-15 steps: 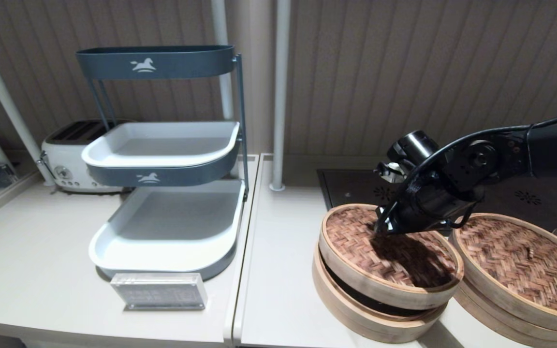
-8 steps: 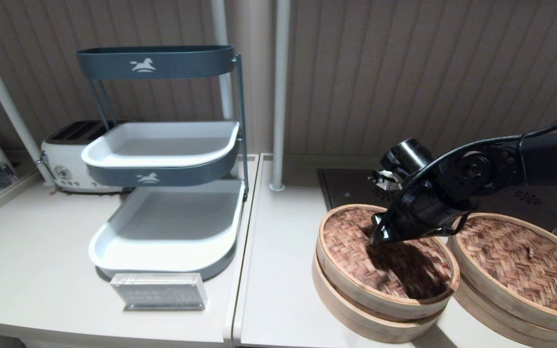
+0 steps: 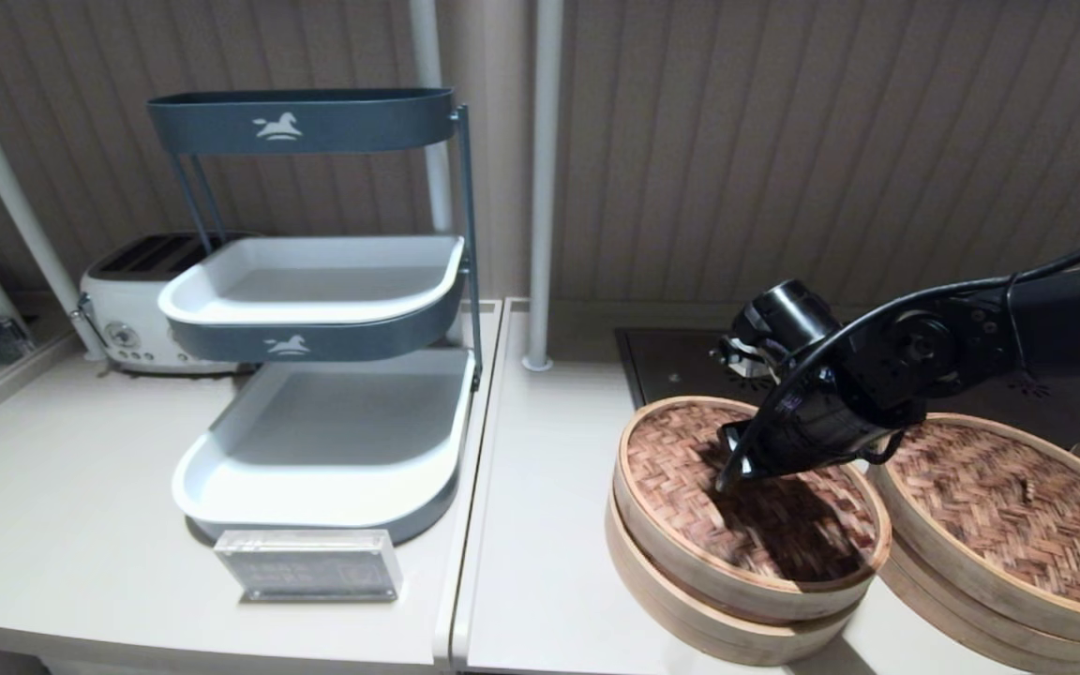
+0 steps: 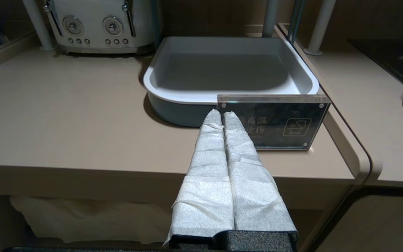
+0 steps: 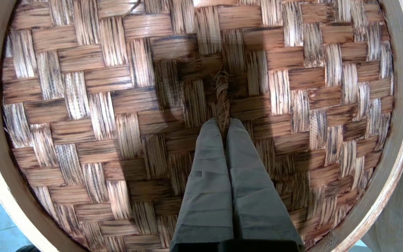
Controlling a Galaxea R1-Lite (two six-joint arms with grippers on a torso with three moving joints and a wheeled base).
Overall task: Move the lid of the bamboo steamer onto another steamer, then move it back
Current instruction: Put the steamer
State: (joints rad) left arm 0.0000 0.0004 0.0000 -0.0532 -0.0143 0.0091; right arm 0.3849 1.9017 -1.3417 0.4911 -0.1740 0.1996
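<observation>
From the head view you see a pale beige counter (image 3: 540,525) against a ribbed brown wall (image 3: 784,141). The round reddish-brown woven bamboo steamer lid (image 3: 690,478) sits on a pale bamboo basket (image 3: 681,609), just left of the other wide steamer with a darker mottled lid (image 3: 999,525). Your right gripper (image 3: 726,473) is down at the lid's centre. Well left of the lid stand a grey three-tier tray rack (image 3: 315,309), a clear sign block (image 3: 310,565) and a white toaster (image 3: 132,314).

In the left wrist view, your left gripper (image 4: 221,117) hangs off the counter's front edge before the sign block, its wrapped fingers pressed together.

In the right wrist view, the fingers (image 5: 208,164) pinch the lid's small twisted knot (image 5: 221,98).
</observation>
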